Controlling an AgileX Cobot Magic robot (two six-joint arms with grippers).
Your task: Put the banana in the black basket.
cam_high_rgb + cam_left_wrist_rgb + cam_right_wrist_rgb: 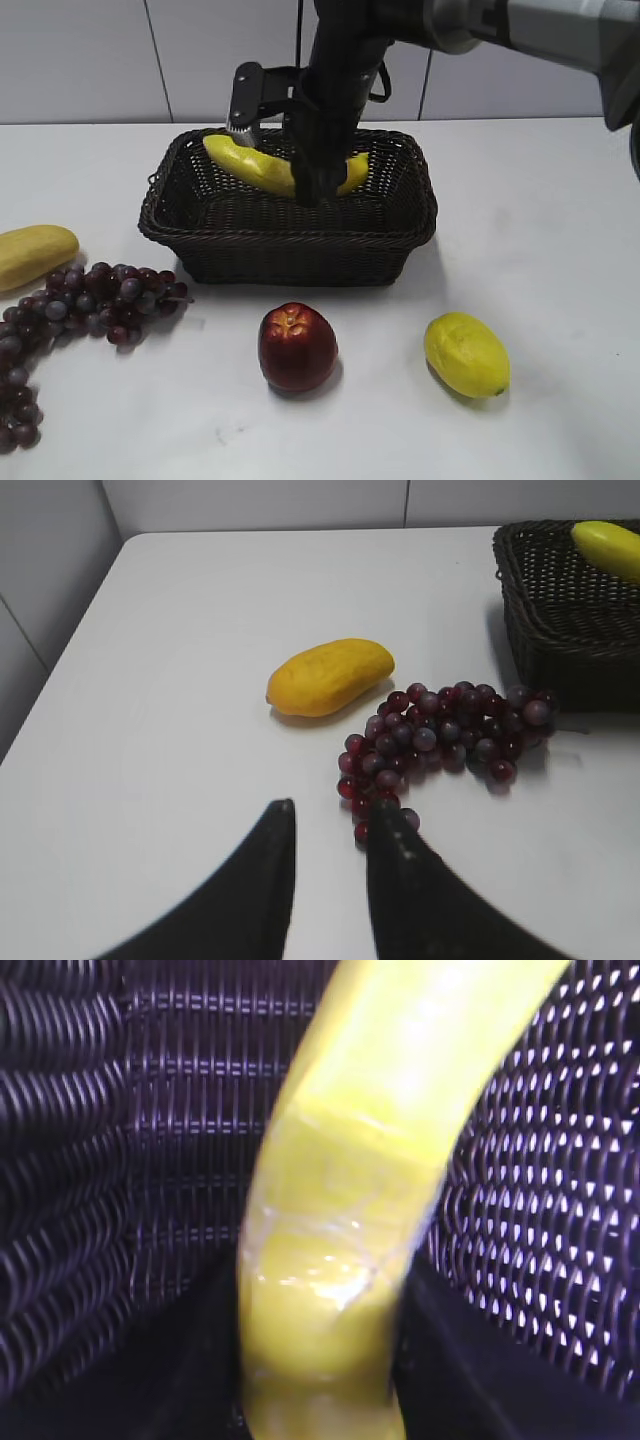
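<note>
The bright-yellow banana (250, 163) is inside the black basket (290, 240). My right gripper (312, 185) reaches down into the basket and is opening around the banana's middle. In the right wrist view the banana (350, 1190) fills the frame between my dark fingers (320, 1360), with the basket's weave (130, 1140) behind it. My left gripper (330, 815) is open and empty above the table, just left of the grapes. The basket's corner (560, 610) and the banana's tip (607, 545) show at the top right of the left wrist view.
A bunch of dark red grapes (70, 305) lies left of the basket, also in the left wrist view (450, 730). A pale-yellow oblong fruit (30, 252) (330, 676) lies at the far left. A red apple (297, 346) and a yellow lemon-like fruit (466, 354) lie in front of the basket.
</note>
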